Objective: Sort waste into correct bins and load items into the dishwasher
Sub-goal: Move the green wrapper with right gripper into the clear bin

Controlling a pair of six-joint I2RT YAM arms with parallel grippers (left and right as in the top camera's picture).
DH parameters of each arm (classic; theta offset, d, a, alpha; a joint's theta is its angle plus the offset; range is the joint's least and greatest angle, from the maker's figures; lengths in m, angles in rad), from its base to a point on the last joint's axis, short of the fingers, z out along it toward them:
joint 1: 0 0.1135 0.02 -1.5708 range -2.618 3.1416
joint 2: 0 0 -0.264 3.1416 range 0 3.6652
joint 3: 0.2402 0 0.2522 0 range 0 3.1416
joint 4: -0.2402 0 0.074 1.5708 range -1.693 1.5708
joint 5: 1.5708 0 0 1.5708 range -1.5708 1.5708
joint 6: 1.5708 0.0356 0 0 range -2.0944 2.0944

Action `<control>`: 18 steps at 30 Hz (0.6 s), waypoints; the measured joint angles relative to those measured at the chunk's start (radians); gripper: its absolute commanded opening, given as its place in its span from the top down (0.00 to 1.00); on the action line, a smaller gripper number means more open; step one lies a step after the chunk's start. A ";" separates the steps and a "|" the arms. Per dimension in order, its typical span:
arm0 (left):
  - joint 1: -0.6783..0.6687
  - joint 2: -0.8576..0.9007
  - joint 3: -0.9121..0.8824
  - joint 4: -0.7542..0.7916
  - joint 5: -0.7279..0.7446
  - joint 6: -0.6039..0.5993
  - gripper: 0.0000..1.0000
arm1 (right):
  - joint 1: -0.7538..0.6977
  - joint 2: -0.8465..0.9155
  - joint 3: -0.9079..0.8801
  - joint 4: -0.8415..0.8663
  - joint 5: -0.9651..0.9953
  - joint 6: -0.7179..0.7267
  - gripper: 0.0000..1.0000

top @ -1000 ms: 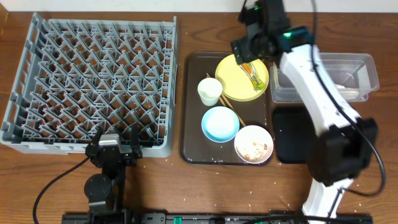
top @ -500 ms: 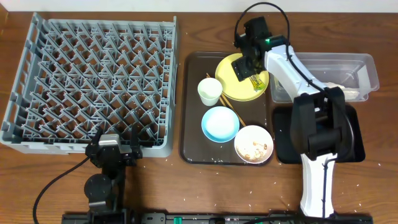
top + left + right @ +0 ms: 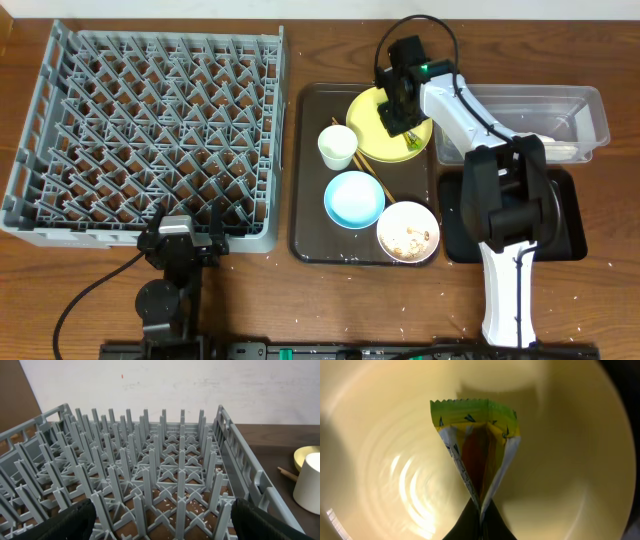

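Yellow marks the one plate (image 3: 362, 130) on the brown tray (image 3: 310, 150), which also carries one white cup (image 3: 338, 146), one blue bowl (image 3: 354, 198) and one white bowl (image 3: 408, 231). Over that plate, the right gripper (image 3: 480, 517) has its jaws pinched on the single green-and-yellow wrapper (image 3: 477, 445). The left gripper (image 3: 165, 520) hangs with jaws wide apart at the near edge of the grey rack (image 3: 150, 120). Two bins, the clear tub (image 3: 580, 110) and the black tray (image 3: 450, 235), sit right of the brown tray.

brown serving tray (image 3: 308, 170) | wooden table (image 3: 300, 300) | white wall (image 3: 175, 385)
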 measured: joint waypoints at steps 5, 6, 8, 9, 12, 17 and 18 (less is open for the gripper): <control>0.000 0.000 0.000 0.000 0.000 0.000 0.13 | 0.003 -0.101 0.005 -0.022 -0.001 0.069 0.99; 0.000 0.000 0.000 0.000 0.000 0.000 0.13 | 0.001 -0.142 0.006 -0.019 0.000 0.096 0.98; 0.000 0.000 0.000 0.000 0.000 0.000 0.13 | -0.011 -0.236 0.016 -0.018 0.009 0.163 0.98; 0.000 0.000 0.000 0.000 0.000 0.000 0.13 | -0.019 -0.278 0.024 -0.019 0.021 0.198 0.98; 0.000 0.000 0.000 0.000 0.000 0.000 0.13 | -0.079 -0.401 0.060 -0.050 0.085 0.373 0.98; 0.000 0.000 0.000 0.000 0.000 0.000 0.13 | -0.244 -0.452 0.071 -0.203 0.178 0.780 0.96; 0.000 0.000 0.000 0.000 0.000 0.000 0.13 | -0.273 -0.440 0.060 -0.230 0.188 0.861 0.95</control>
